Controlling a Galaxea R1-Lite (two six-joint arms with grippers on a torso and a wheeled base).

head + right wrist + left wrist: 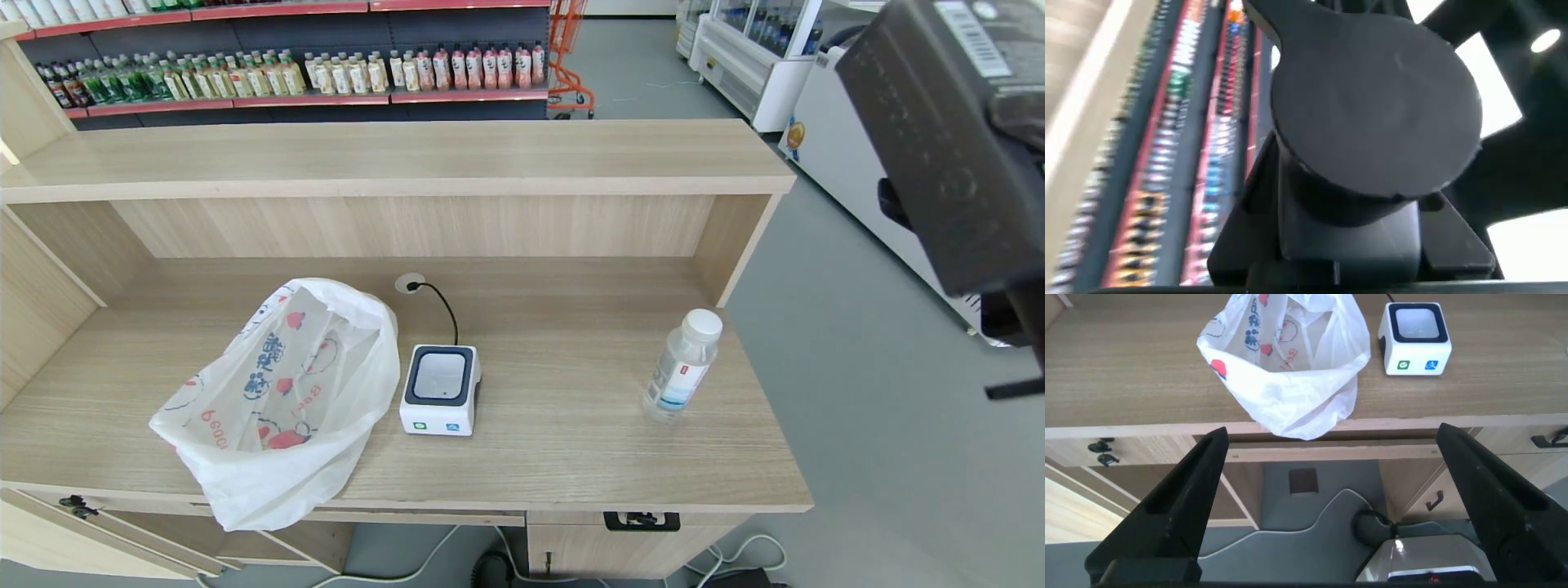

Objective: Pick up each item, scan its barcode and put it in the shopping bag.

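Note:
A clear water bottle (682,365) with a white cap stands upright on the right part of the wooden counter (571,441). At the counter's middle sits the white barcode scanner (441,388) (1415,339), its window facing up. To its left lies the white printed shopping bag (282,392) (1286,363), its mouth open, with its bottom hanging over the front edge. My left gripper (1333,437) is open and holds nothing, raised in front of the counter edge. My right arm (947,147) is raised high at the right, above and to the right of the bottle.
A raised wooden ledge (392,159) and side walls enclose the counter's back and sides. The scanner's black cable (445,306) runs to a hole behind it. Drink shelves (326,73) stand beyond, freezers (759,57) at the right. Open grey floor (857,408) lies right of the counter.

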